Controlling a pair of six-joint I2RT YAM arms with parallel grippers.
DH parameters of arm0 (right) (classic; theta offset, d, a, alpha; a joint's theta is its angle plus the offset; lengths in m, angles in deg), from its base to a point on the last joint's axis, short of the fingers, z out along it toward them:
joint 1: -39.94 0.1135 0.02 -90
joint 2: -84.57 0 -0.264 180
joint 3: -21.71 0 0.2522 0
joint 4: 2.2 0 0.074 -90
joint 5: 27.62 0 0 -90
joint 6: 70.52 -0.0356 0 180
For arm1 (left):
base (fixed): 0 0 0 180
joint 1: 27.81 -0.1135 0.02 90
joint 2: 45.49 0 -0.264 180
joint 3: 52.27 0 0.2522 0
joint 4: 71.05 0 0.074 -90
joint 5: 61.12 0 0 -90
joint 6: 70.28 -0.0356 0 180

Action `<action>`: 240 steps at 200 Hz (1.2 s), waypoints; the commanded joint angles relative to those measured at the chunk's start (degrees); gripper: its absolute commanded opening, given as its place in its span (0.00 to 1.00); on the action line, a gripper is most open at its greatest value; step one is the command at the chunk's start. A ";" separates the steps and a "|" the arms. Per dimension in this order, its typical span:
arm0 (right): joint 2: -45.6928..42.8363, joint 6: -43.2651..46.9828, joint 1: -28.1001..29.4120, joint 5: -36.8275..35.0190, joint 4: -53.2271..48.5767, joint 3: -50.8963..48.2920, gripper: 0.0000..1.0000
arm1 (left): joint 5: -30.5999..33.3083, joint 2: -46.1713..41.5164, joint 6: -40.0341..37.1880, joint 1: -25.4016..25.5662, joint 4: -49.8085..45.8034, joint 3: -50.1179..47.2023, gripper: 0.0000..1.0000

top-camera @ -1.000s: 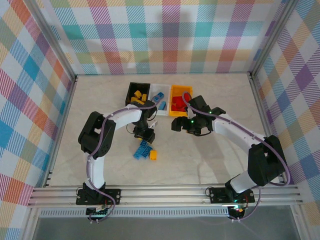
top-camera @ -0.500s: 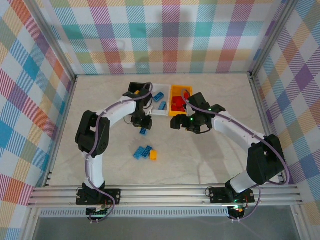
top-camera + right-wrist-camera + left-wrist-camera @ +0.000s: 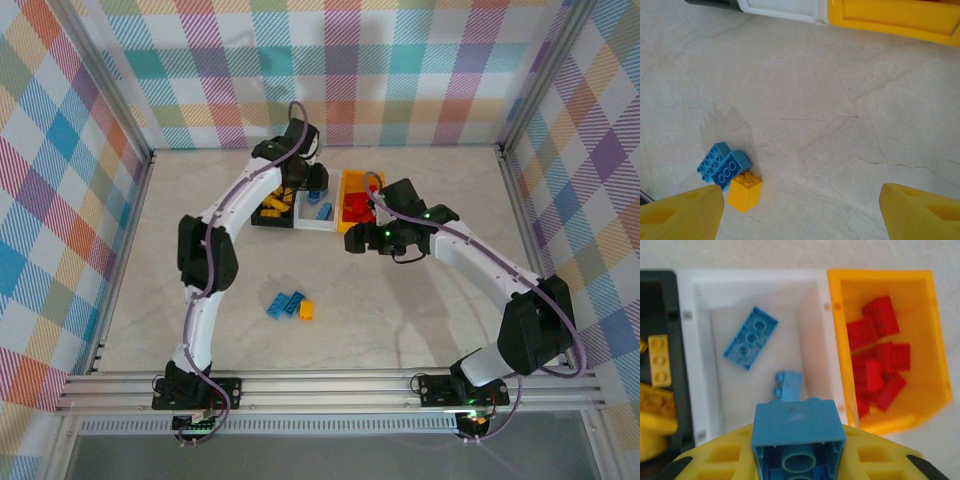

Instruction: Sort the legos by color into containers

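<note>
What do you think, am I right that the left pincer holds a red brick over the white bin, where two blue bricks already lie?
Not quite: the brick in the left pincer is blue, not red, as the left wrist view shows. The rest stands: it is held over the white bin, where two blue bricks already lie.

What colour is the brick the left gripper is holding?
The brick in the left gripper is blue, clearest in the left wrist view.

Bins (image 3: 760, 274) abreast, seemingly touching; loose bricks (image 3: 725, 170) well in front.
</note>
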 commanded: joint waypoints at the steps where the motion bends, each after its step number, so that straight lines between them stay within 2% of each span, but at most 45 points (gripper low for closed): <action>1: -2.59 3.46 -0.34 -1.21 -2.58 1.40 0.82 | 3.18 5.41 1.07 0.59 -4.23 7.36 0.25; 32: -4.12 4.69 -0.86 -1.75 -3.61 0.54 0.83 | 6.08 10.33 1.01 1.01 -6.38 12.70 0.26; 65: -5.59 4.60 -1.26 -2.19 -3.79 -0.96 0.83 | 6.16 12.12 1.17 1.03 -6.83 13.34 0.27; 123: -6.24 2.86 -1.33 -2.11 -3.28 -2.04 0.86 | 5.50 10.31 0.76 1.27 -7.30 12.85 0.49; 147: -6.24 1.96 -1.41 -1.80 -2.95 -1.68 0.86 | 5.11 8.85 0.42 1.27 -7.73 12.42 0.53; 201: -5.64 -1.26 -1.35 1.49 -2.46 -2.97 0.87 | 5.08 0.38 0.13 1.27 -9.06 7.74 0.57; 240: -3.47 -3.65 -0.79 5.64 -2.16 -4.35 0.87 | 3.77 -12.19 0.30 1.21 -8.33 -6.65 0.62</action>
